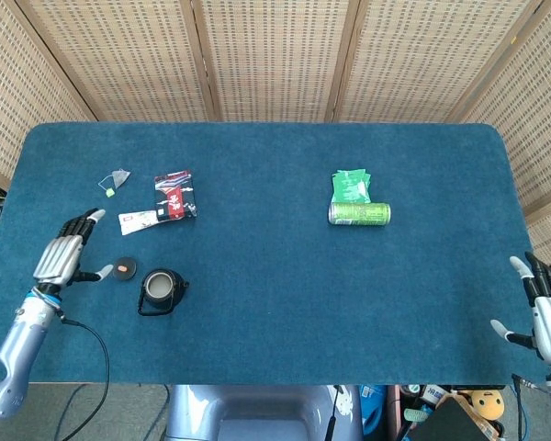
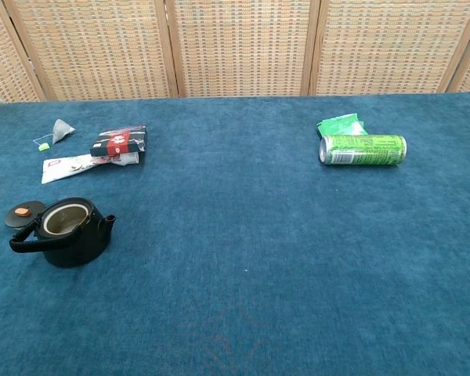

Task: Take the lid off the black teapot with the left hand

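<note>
The black teapot (image 1: pixel 161 290) (image 2: pixel 66 231) stands uncovered near the table's front left, its mouth showing pale inside. Its small black lid (image 1: pixel 124 268) (image 2: pixel 23 213) with an orange knob lies flat on the blue cloth just left of the pot. My left hand (image 1: pixel 62 258) hovers left of the lid with fingers spread, holding nothing and apart from it. In the chest view only a sliver of it shows at the left edge. My right hand (image 1: pixel 548 312) hovers open at the table's front right corner.
A white sachet (image 1: pixel 139 220), a red and black packet (image 1: pixel 175 194) and a grey tea bag (image 1: pixel 117 179) lie behind the teapot. A green can (image 1: pixel 359 213) lies on its side by a green packet (image 1: pixel 351 186) at centre right. Wicker screens stand behind the table.
</note>
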### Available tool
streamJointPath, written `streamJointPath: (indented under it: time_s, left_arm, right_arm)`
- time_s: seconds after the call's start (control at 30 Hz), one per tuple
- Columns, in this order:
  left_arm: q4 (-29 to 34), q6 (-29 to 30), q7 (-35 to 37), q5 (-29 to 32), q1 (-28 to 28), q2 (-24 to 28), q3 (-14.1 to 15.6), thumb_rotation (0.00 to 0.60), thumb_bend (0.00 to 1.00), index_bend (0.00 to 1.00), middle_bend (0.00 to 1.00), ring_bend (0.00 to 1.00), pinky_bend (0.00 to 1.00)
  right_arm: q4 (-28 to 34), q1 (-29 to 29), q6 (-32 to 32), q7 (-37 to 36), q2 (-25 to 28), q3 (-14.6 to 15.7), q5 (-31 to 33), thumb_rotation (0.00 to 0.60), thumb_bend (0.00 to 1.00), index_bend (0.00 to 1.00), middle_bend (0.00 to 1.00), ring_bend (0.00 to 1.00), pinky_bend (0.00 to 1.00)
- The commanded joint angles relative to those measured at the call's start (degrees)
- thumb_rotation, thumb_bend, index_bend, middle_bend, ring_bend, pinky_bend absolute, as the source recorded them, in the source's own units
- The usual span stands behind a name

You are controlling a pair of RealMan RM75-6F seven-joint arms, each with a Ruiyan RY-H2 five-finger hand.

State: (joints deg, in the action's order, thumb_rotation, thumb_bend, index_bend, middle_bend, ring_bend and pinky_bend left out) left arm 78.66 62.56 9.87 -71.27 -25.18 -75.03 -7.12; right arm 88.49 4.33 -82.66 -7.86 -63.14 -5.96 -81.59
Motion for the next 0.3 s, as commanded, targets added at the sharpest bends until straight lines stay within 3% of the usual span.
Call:
streamJointPath:
  time_s: [0.03, 0.13, 0.3]
  left_arm:
    - [5.7, 15.4, -7.2, -3.9, 8.8, 1.9, 1.9, 0.600, 0.19, 0.00, 0.00, 0.00, 0.00]
    - [8.8, 17.3, -8.7, -4.6, 11.2, 4.2, 3.5, 0.600, 0.19, 0.00, 0.00, 0.00, 0.00]
    - [11.6, 19.4, -8.8, -5.7, 12.9, 6.2, 3.7, 0.600, 0.19, 0.00, 0.00, 0.00, 0.00]
  right_arm:
    - [0.0, -0.2, -0.5, 0.2, 0.0, 0.0, -0.3, 0.600, 0.00, 0.00, 0.00, 0.00, 0.00]
    - [0.1, -0.2, -0.8, 0.5, -0.1, 0.0, -0.5, 0.600, 0.00, 0.00, 0.00, 0.00, 0.00]
    - [0.1, -0.2, -1.0, 1.3, -0.4, 0.0, -0.5, 0.600, 0.00, 0.00, 0.00, 0.00, 0.00]
